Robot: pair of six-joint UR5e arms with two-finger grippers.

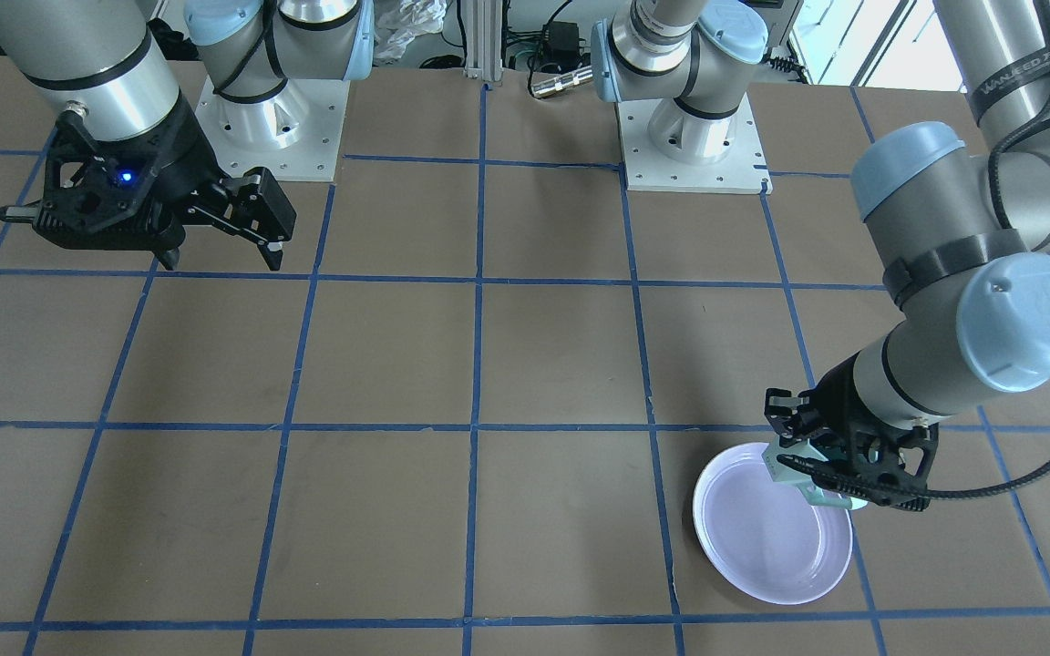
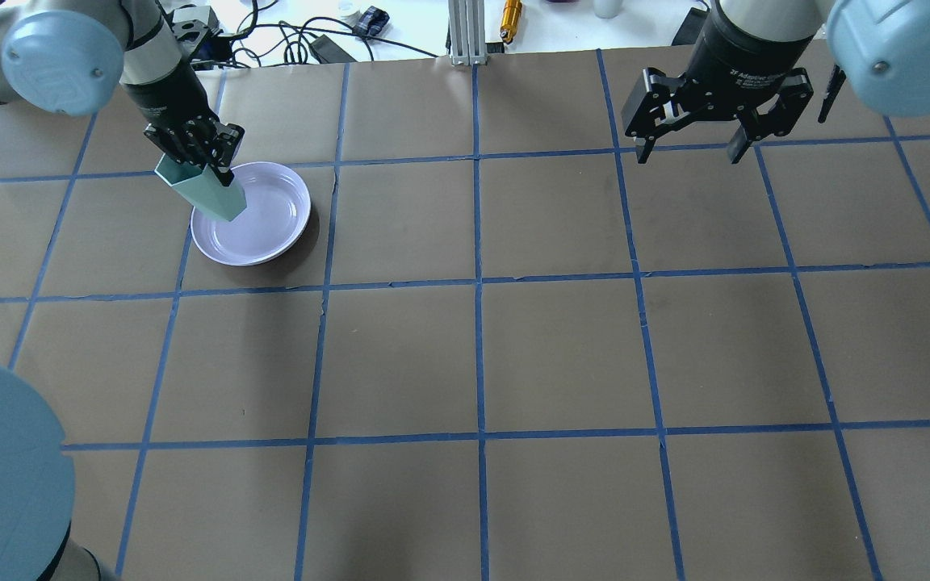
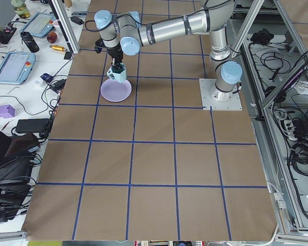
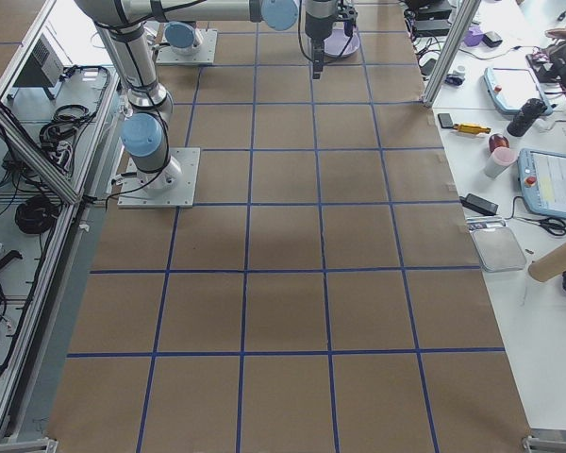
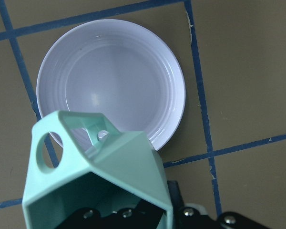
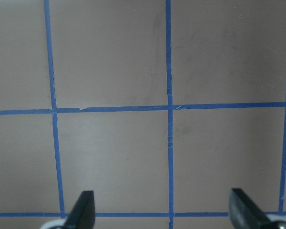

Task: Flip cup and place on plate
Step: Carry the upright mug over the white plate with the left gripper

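My left gripper (image 2: 205,167) is shut on the rim of the pale mint-green cup (image 2: 208,194). It holds the cup tilted over the edge of the lavender plate (image 2: 267,222), mouth toward the gripper and base toward the plate. In the left wrist view the cup (image 5: 102,164) fills the lower left with a round hole on the left, and the plate (image 5: 114,76) lies beyond it. The front view shows the cup (image 1: 828,497), the left gripper (image 1: 815,469) and the plate (image 1: 762,538). My right gripper (image 2: 691,152) is open and empty, hovering far away over bare table.
The table (image 2: 473,355) is brown board with a blue tape grid. The two arm bases (image 1: 270,128) (image 1: 689,137) stand at the robot's side. Cables and small items (image 2: 328,40) lie past the far edge. The right wrist view shows only the grid between its fingertips (image 6: 83,210).
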